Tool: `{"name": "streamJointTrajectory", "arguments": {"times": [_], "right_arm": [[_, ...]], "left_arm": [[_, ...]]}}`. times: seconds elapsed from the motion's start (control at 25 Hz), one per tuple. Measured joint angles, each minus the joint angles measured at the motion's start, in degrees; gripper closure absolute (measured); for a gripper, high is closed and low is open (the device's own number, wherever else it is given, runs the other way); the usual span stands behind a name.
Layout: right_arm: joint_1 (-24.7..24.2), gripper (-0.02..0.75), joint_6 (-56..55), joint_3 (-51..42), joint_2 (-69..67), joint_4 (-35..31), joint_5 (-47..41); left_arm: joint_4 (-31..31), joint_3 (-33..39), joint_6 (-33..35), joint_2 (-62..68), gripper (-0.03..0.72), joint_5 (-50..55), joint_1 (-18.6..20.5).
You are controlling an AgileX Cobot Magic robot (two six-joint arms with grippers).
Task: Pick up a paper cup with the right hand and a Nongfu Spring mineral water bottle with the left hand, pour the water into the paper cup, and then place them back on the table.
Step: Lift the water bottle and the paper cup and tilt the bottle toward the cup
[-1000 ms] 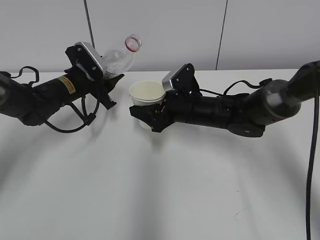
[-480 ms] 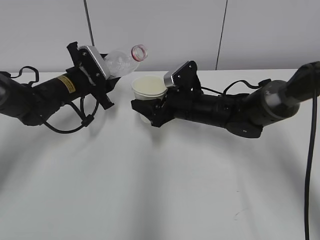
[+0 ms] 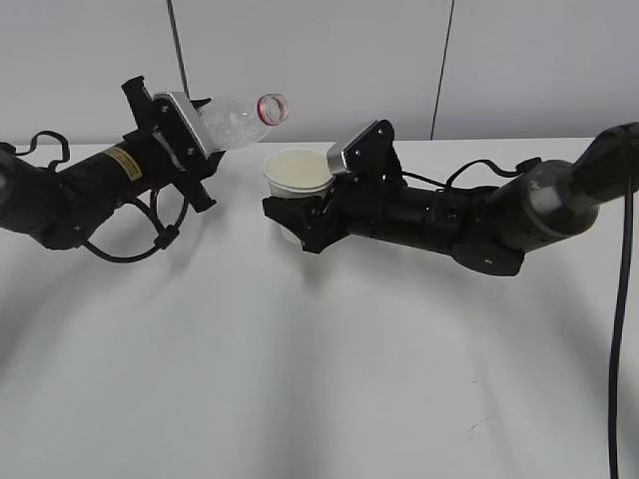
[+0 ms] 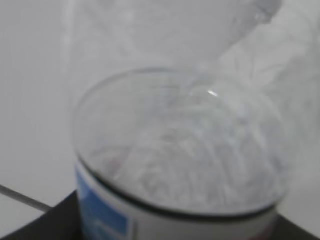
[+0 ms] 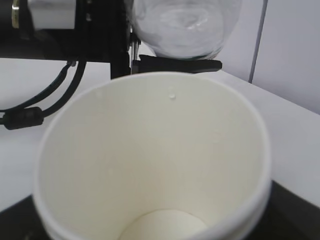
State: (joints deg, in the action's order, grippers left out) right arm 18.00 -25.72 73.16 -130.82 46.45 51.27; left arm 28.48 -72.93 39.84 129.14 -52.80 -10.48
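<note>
White counter (image 3: 319, 379) and a pale grey wall are filling the scene. Just left of centre, the small cream-white paper cup (image 3: 297, 172) is sitting upright, raised, in the right pincer (image 3: 292, 218), which is gripping it. Upper left, the clear plastic bottle (image 3: 235, 120) is lying nearly level, its red-ringed mouth just above the cup's rim, gripped by the left pincer (image 3: 200, 150).

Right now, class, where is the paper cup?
In the exterior view the paper cup sits centre-left, held above the table by the right hand, just below and right of the tilted bottle's mouth.
</note>
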Motion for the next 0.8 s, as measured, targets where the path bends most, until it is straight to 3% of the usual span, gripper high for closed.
{"name": "streamJointTrajectory", "arguments": {"times": [0.8], "right_arm": [[0.00, 0.214, -0.39, 0.00, 0.00, 0.68, 1.63]], "left_arm": [[-0.61, 0.00, 10.26, 0.00, 0.322, -2.23, 0.36]]}}
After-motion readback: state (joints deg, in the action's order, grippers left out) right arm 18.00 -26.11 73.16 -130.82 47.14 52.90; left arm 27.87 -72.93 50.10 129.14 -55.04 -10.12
